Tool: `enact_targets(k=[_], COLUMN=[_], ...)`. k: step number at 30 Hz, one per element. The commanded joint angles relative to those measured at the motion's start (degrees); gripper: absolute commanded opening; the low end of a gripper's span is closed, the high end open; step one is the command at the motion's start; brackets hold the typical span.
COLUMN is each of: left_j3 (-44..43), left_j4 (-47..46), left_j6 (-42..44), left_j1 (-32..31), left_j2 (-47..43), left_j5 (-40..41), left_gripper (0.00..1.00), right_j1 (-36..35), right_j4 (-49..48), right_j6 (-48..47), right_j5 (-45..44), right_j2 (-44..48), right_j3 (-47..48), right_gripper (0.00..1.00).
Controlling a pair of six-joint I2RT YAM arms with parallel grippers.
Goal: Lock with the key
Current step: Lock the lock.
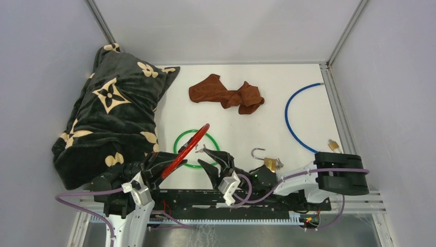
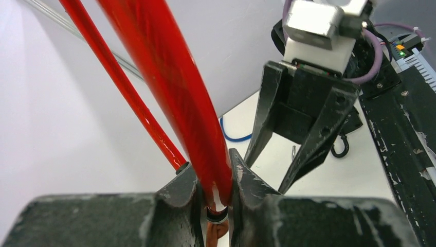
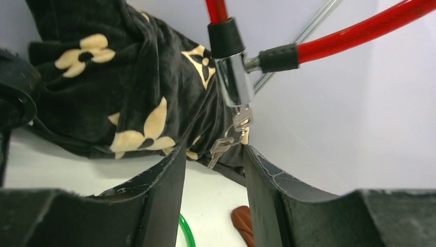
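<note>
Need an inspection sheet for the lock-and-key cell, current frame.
Surface: white tabletop, partly covered at left.
Job's things: red cable lock held off the table; keys hang from its chrome barrel.
Clutter: black patterned blanket, brown cloth, green cable ring, blue cable, brass padlock with its shackle open, second small padlock near the right edge.
Grippers: left end effector shut on the red cable lock; right end effector open, fingers either side of the keys.
Cables: purple wiring loops off both arms.
Surroundings: grey walls, metal frame posts.
</note>
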State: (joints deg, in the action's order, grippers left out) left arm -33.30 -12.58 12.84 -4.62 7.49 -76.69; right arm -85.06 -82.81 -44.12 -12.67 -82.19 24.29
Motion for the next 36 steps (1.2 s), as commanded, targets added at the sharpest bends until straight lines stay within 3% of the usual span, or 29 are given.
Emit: enact_targets(k=[1,13,36], left_j3=[0.1,0.5,1.3], left_j4=[-3.8,-5.5,-7.3], left_j6=[-1.9,-3.1,-4.7], left_j1=[0.1,0.1,0.1], left_j2=[-0.1,-0.2,-0.6], left_j5=[2.6,2.8,3.0], left_gripper=[0.02,0.02,0.02], right_j1=[-0.4,0.0,3.0], right_j4=[-18.6,-17.7,-13.6], right_j6=[-7.0,-11.1,-8.8], right_j5=[-3.7,-5.4,-4.2], right_j2=[-3.4,-9.8,-9.4], right_j3=[4.5,10.1,11.3], right_gripper=[0.51,0.48,0.2])
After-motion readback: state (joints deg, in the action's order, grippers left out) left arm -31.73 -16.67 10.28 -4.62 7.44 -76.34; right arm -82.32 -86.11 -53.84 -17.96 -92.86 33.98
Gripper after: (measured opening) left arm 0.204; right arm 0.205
